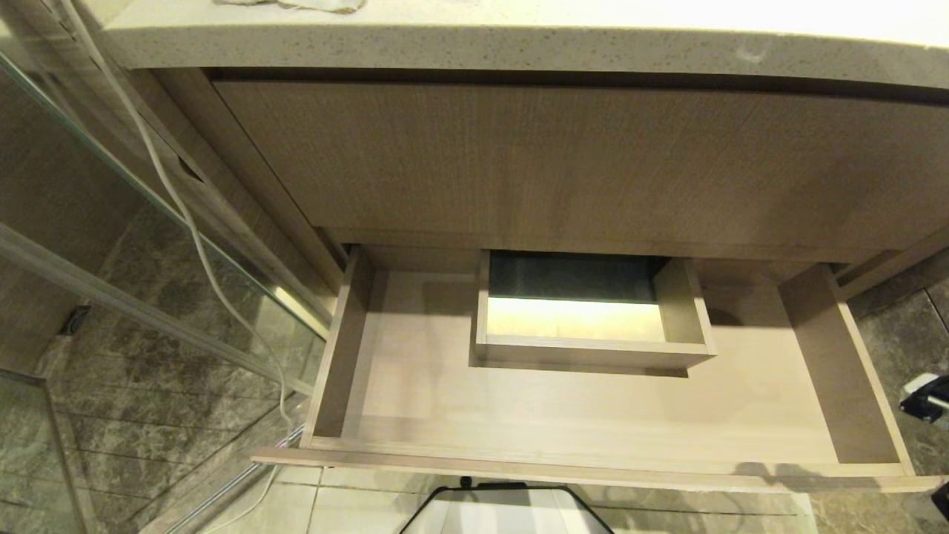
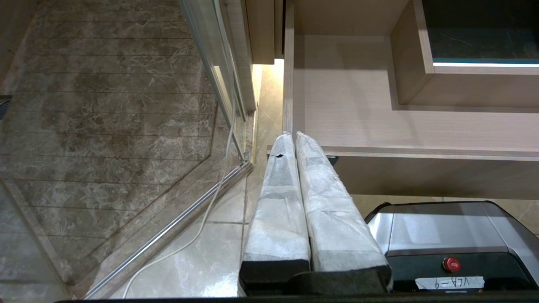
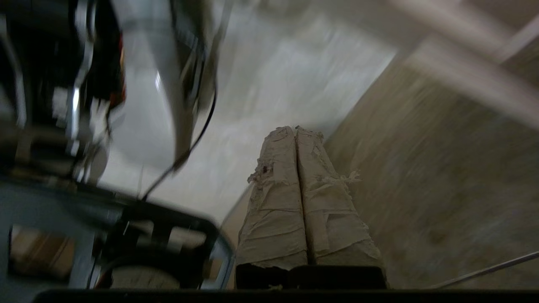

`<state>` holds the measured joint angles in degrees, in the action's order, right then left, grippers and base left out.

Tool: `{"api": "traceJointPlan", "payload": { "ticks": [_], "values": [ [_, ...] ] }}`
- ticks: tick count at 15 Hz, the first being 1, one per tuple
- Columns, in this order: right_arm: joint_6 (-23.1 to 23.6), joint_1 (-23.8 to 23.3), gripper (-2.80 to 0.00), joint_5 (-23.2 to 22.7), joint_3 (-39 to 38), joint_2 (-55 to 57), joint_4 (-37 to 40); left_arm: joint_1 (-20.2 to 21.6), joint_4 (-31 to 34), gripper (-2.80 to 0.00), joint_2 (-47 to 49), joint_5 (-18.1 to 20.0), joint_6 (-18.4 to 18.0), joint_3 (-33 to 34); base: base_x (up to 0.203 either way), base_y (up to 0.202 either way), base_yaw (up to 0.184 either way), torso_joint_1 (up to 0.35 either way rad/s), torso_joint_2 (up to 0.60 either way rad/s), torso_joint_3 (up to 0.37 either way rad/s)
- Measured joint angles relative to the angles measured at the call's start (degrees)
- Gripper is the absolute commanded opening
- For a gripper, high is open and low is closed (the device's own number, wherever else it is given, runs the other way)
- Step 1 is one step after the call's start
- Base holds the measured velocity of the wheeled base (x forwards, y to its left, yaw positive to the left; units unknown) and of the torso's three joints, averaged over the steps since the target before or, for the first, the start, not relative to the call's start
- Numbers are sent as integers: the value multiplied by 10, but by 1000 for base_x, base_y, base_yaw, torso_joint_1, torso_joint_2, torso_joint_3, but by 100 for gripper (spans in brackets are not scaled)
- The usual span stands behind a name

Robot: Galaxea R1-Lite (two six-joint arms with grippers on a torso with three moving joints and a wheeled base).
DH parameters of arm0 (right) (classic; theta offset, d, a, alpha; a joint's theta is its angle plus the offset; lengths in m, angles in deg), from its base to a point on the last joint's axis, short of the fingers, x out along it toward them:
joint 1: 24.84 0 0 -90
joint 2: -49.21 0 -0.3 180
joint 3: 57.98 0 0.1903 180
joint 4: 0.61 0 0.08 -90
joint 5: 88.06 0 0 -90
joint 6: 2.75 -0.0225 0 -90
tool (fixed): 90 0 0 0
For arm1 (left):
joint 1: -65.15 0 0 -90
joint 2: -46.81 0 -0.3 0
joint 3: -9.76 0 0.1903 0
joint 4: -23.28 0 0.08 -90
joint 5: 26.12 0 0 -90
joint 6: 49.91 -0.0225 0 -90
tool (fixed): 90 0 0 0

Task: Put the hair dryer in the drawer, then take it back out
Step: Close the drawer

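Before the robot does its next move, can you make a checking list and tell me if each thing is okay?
1. Drawer pulled open: ok.
2. Drawer floor bare, room for the hair dryer: ok.
3. Hair dryer in sight: not ok, no view shows it.
4. Right gripper holding something: not ok, fingers pressed together on nothing.
5. Left gripper out of the way: ok, shut, by the drawer's front corner.
6. Thin white cable clear of the drawer: ok, it hangs beside it.

Matt light-wood drawer [image 1: 578, 415], speckled stone counter [image 1: 474, 44], glossy marbled floor tiles [image 2: 105, 105]
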<state>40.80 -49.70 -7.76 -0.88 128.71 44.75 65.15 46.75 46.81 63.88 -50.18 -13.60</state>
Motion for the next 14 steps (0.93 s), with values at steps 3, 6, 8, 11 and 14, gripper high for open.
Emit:
{"api": "traceJointPlan", "payload": {
  "ticks": [3, 6, 8, 11, 14],
  "values": [
    [7, 1, -280, 48, 4, 99, 21, 0, 0, -280, 0, 0, 0, 0, 0, 0, 0, 0, 0, 0],
    [14, -7, -280, 91, 33, 195, 26, 0, 0, -280, 0, 0, 0, 0, 0, 0, 0, 0, 0, 0],
    [18, -14, -280, 100, 73, 260, 25, 0, 0, -280, 0, 0, 0, 0, 0, 0, 0, 0, 0, 0],
    [30, -29, -280, 117, 142, 345, 24, 0, 0, -280, 0, 0, 0, 0, 0, 0, 0, 0, 0, 0],
    [32, -48, -280, 117, 198, 399, 21, 0, 0, -280, 0, 0, 0, 0, 0, 0, 0, 0, 0, 0]
  ]
}}
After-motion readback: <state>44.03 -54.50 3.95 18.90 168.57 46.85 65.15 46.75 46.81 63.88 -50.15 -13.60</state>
